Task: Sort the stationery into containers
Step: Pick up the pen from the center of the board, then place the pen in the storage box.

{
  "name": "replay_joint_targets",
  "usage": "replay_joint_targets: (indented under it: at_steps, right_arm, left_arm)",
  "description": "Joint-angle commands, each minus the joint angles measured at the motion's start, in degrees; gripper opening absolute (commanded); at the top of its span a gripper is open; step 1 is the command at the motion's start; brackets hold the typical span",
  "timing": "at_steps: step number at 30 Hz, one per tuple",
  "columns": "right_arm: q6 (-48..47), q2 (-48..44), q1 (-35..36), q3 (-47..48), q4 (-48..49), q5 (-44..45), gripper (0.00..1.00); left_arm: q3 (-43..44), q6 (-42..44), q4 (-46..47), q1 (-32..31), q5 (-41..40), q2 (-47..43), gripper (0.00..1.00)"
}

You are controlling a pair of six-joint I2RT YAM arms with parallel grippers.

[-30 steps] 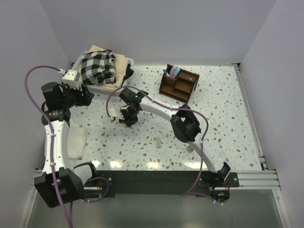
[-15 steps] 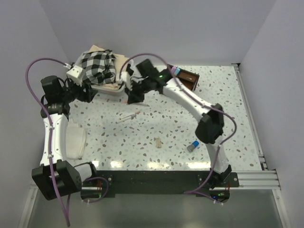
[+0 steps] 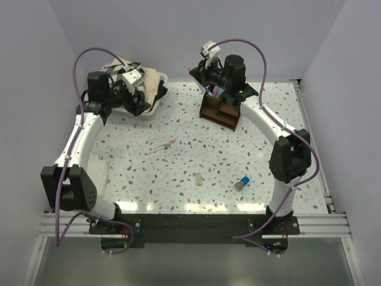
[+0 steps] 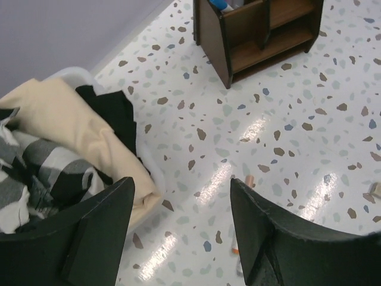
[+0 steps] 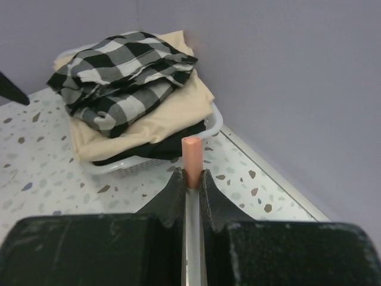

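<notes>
- The left gripper [image 4: 183, 210] is hovering beside the front corner of a white tub [image 5: 128, 170], its fingers standing well apart and holding nothing.
- The tub is carrying folded cloths: a checked cloth [image 5: 119, 71] is lying on top of a beige cloth [image 5: 161, 116], with something black showing beneath.
- A slim pen [image 3: 162, 146] with a pinkish tip is lying loose on the speckled table [image 3: 256, 142], mid-left.
- A small beige eraser [image 3: 197, 178] is sitting alone nearer the front edge.
- The right gripper [image 5: 191, 179] is hanging by the back-left corner of the organizer, fingers clamped together on an orange-tipped pen [image 5: 191, 150].
- The dark wooden organizer [image 3: 221, 112] is standing at the rear of the table; pink and blue pens are poking out of its tall back compartment, while its lower front compartments are showing only bare wood.
- A short blue cylinder [image 3: 241, 183] is lying on the table at front right, well apart from the organizer.
</notes>
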Motion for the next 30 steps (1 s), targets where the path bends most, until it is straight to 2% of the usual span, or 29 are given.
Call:
replay_joint_targets:
  at_steps: [1, 5, 12, 22, 30]
  right_arm:
    - [4.0, 0.3, -1.7, -2.6, 19.8, 7.2, 0.0]
    - [3.6, 2.2, -3.1, -3.3, 23.2, 7.8, 0.0]
    - [4.1, 5.7, -5.9, -3.7, 24.2, 7.1, 0.0]
    - [2.8, 8.2, -7.5, -7.9, 25.4, 6.0, 0.0]
    - [1.4, 10.2, -8.0, -9.8, 25.1, 5.2, 0.0]
  left_arm:
    - [7.4, 5.6, -4.0, -6.2, -3.0, 3.4, 0.7]
    - [13.0, 6.6, -7.3, -9.3, -4.2, 8.3, 0.71]
    - [20.0, 6.2, -9.7, -10.8, -5.4, 15.6, 0.71]
    - [25.1, 6.2, -10.2, -13.6, -7.6, 21.0, 0.71]
    - [24.9, 6.7, -10.9, -14.5, -9.4, 21.4, 0.71]
